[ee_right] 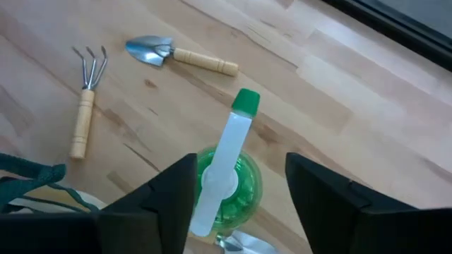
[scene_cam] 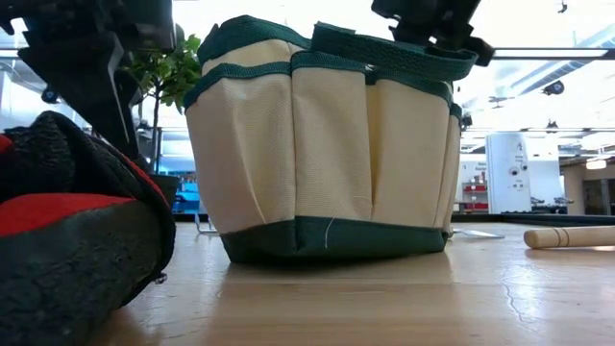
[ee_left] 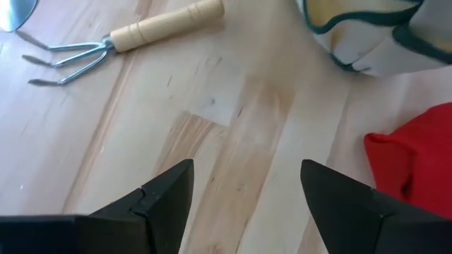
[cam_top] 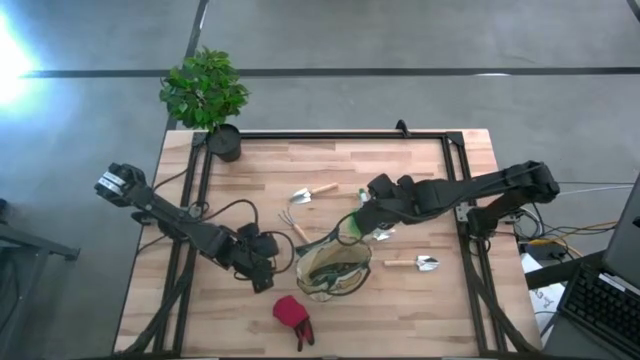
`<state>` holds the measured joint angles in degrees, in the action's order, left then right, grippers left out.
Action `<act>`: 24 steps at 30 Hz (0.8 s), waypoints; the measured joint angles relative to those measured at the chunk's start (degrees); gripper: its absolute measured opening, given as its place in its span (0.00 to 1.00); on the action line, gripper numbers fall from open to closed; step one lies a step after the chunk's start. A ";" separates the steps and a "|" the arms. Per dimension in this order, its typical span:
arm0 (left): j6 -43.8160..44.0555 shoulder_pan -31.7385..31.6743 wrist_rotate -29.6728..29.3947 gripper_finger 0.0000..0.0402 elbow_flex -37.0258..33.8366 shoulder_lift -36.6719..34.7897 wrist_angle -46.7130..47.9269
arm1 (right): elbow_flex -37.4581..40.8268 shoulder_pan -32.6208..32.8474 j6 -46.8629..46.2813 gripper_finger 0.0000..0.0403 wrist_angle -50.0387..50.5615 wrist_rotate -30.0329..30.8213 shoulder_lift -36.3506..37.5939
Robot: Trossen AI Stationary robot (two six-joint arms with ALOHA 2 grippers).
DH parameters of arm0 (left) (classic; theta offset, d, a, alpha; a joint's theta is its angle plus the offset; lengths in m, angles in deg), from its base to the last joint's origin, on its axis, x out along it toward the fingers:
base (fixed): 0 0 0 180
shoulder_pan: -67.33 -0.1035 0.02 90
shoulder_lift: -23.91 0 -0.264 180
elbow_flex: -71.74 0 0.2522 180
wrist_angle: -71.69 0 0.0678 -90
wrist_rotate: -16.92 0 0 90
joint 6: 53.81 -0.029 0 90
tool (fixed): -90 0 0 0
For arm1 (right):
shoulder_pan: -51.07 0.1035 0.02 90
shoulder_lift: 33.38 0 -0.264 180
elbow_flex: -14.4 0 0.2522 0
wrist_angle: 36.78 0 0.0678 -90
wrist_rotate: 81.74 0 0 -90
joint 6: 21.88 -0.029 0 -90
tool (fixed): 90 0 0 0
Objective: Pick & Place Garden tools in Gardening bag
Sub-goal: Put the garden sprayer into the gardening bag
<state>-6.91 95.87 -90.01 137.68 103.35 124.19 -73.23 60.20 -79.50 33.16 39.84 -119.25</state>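
Note:
The tan gardening bag (cam_top: 333, 268) with dark green trim stands upright on its base at the table's near middle, and it fills the low view (scene_cam: 322, 144). My right gripper (cam_top: 362, 218) is just beyond the bag's far rim, half open at the green spray bottle (ee_right: 229, 180) with its white top. My left gripper (cam_top: 264, 268) is open and empty, low over the table to the left of the bag. The rake (cam_top: 292, 222), two trowels (cam_top: 312, 192) (cam_top: 415, 262) and the red glove (cam_top: 293, 315) lie flat on the table. My right gripper has the spray bottle's round green body (ee_right: 247, 194) between its two fingers, which come from above and slant down. The white top and green nozzle (ee_right: 246, 102) stick out beyond the fingers. The bottle is close over the bag's far rim; I cannot tell whether it is clear of the table.
A leafy plant in a black pot (cam_top: 222, 140) stands at the table's far left corner. A dark frame (cam_top: 330, 134) runs around the table. The glove (scene_cam: 67, 231) lies close to the near edge, left of the bag. A silver blade (cam_top: 384, 235) lies right of the bottle.

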 joint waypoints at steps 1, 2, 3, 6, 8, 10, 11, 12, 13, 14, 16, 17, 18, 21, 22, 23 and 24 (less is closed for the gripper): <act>0.02 0.00 0.00 0.65 0.00 0.00 0.13 | 0.00 -0.07 -0.04 0.54 0.00 -0.10 -0.23; 0.02 0.00 0.04 0.65 0.00 0.00 0.16 | 0.00 -0.18 -0.19 0.55 0.02 -0.20 -0.38; 0.02 0.00 0.07 0.65 0.00 0.00 0.30 | 0.00 -0.31 -0.47 0.55 0.00 -0.32 -0.58; 0.04 0.00 0.28 0.65 0.00 0.00 0.35 | 0.00 -0.61 -0.91 0.56 -0.10 -0.39 -1.28; 0.07 0.00 0.44 0.65 0.00 0.00 0.35 | 0.00 -0.74 -0.92 0.56 -0.56 -0.51 -2.02; 0.07 0.00 0.49 0.65 0.00 0.00 0.36 | 0.00 -0.91 -0.89 0.55 -1.22 -0.85 -2.71; 0.07 0.00 0.52 0.65 0.00 0.00 0.38 | 0.00 -1.01 -0.73 0.54 -1.44 -1.11 -3.19; 0.07 0.00 0.50 0.65 0.00 0.00 0.40 | 0.00 -1.24 -0.59 0.53 -1.63 -1.39 -3.60; 0.06 0.00 0.51 0.65 0.00 0.00 0.45 | 0.00 -1.44 -0.42 0.53 -1.64 -1.59 -4.01; 0.07 0.00 0.54 0.65 0.00 0.00 0.60 | 0.02 -1.62 -0.07 0.52 -1.64 -1.65 -4.51; 0.07 0.00 0.55 0.65 0.00 0.00 0.85 | 0.03 -1.95 0.51 0.49 -1.57 -1.74 -5.36; 0.05 0.00 0.55 0.65 -0.02 0.00 0.91 | 0.07 -2.07 0.83 0.47 -1.55 -2.03 -5.68; 0.06 0.00 0.55 0.65 -0.02 0.00 0.92 | 0.07 -2.16 1.06 0.45 -1.58 -2.48 -5.99; 0.04 -0.04 0.55 0.65 -0.02 0.00 1.01 | 0.07 -2.54 2.63 0.36 -1.61 -3.65 -6.40; -0.07 -0.04 0.55 0.65 -0.02 0.00 0.99 | 0.07 -2.58 3.28 0.32 -1.60 -3.70 -6.50; -0.24 -0.04 0.55 0.65 -0.04 0.00 1.01 | 0.07 -2.63 3.93 0.27 -1.55 -3.72 -6.48; -0.30 -0.04 0.55 0.66 -0.09 0.00 1.01 | 0.08 -2.68 4.62 0.22 -1.50 -3.75 -6.36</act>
<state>-7.21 95.82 -89.47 137.60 103.35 125.20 -73.15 57.53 -74.89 31.67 36.09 -125.61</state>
